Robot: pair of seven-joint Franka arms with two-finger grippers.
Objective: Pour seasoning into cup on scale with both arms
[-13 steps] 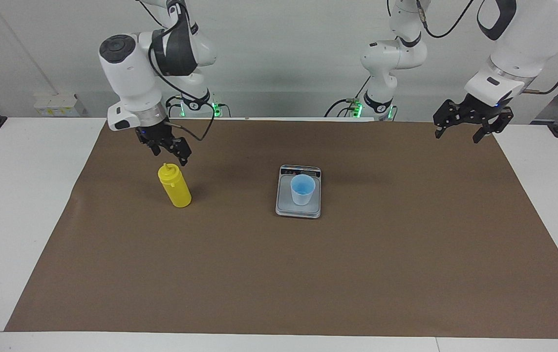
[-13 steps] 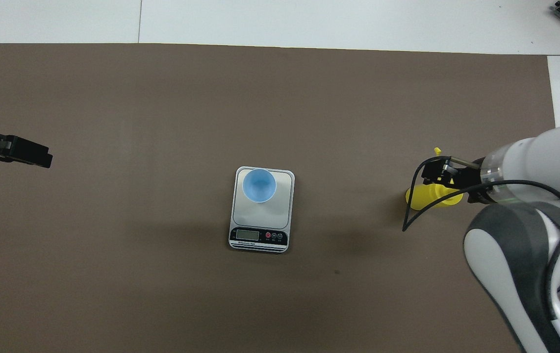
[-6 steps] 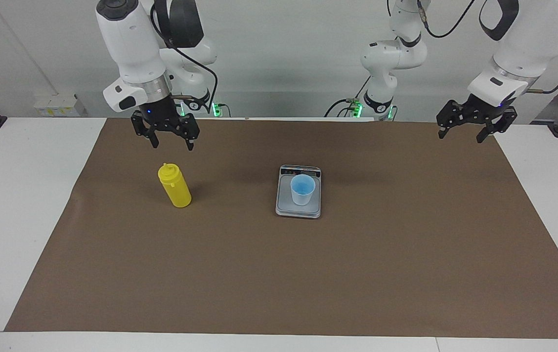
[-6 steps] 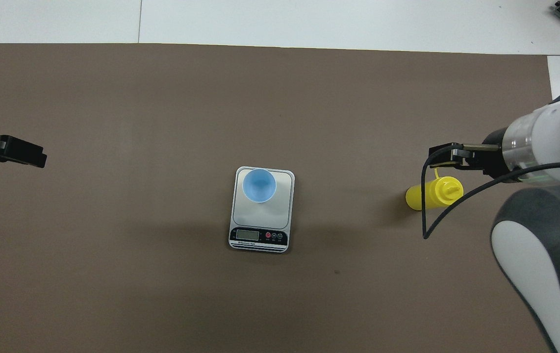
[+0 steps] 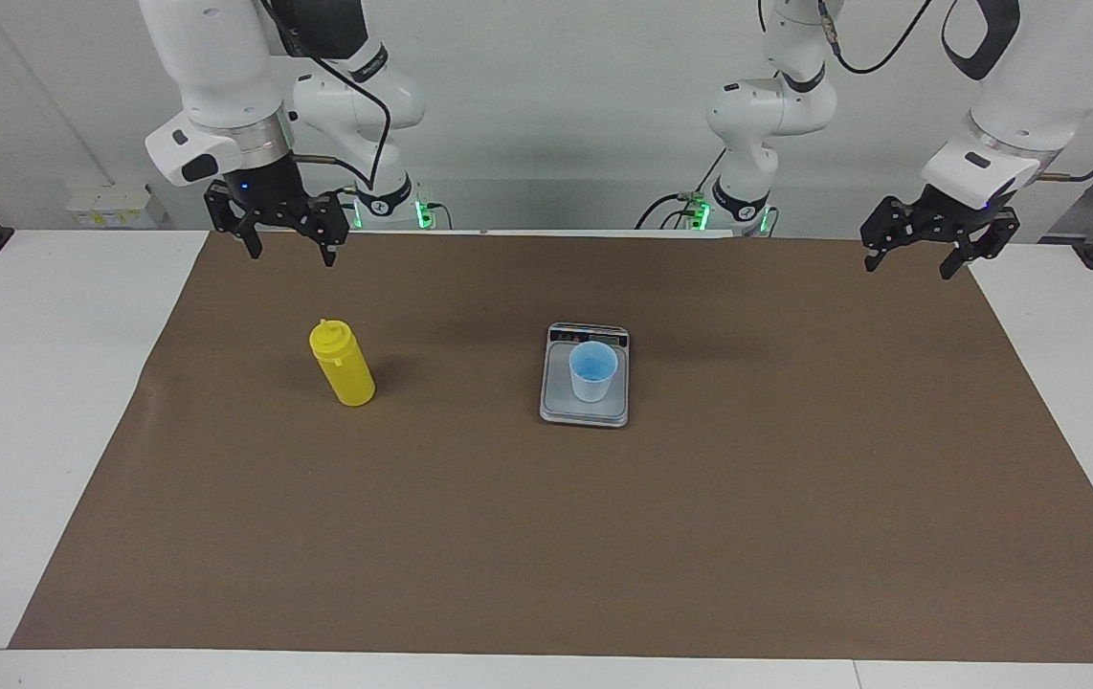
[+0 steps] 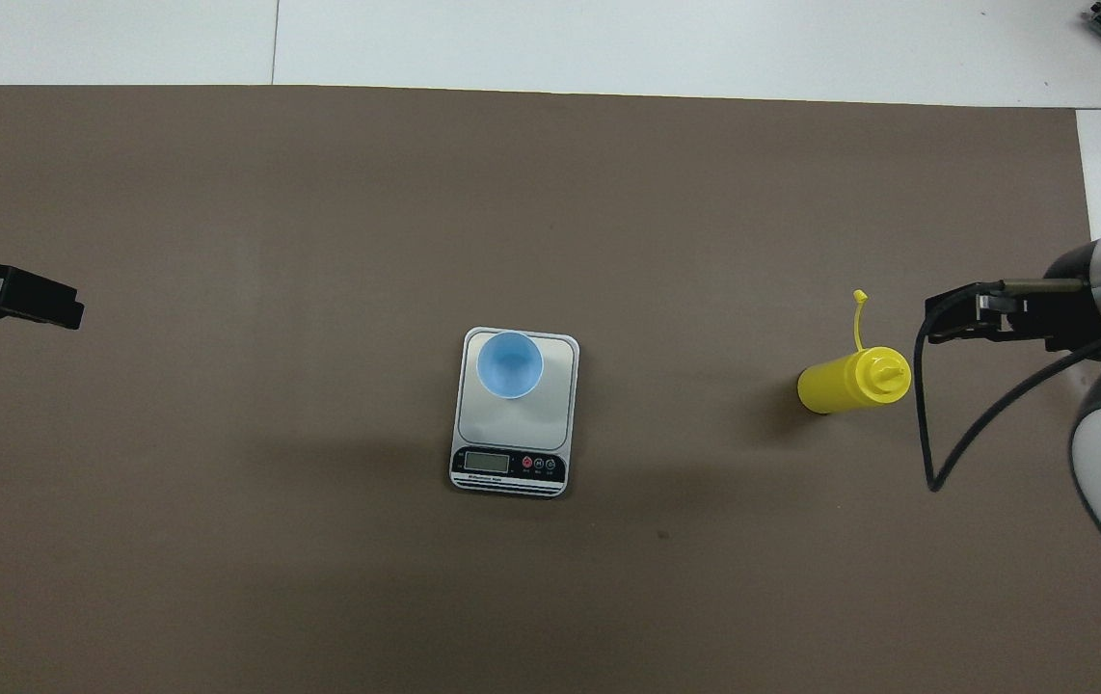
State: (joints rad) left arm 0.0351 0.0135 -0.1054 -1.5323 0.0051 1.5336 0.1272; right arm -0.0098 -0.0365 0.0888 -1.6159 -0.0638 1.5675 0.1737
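Two Franka arms are hanging raised over a brown mat, with the pour into the cup seemingly done or not yet begun; from this moment alone it cannot be told which. The yellow squeeze bottle [image 5: 343,364] is standing upright on the mat, well apart from the grey kitchen scale [image 5: 585,413], toward the right arm's end of the table, its tethered cap off the nozzle. The light-blue cup [image 5: 593,370] is sitting on the scale's silver plate, at the end away from the display strip. The right gripper [image 5: 286,239] is hovering empty, fingers spread, high above the bottle, clear of it. The left gripper [image 5: 918,255], also spread and empty, is waiting over the mat's left side, well apart from the scale. Any next pour calls for the right gripper to descend and close around the bottle's body.
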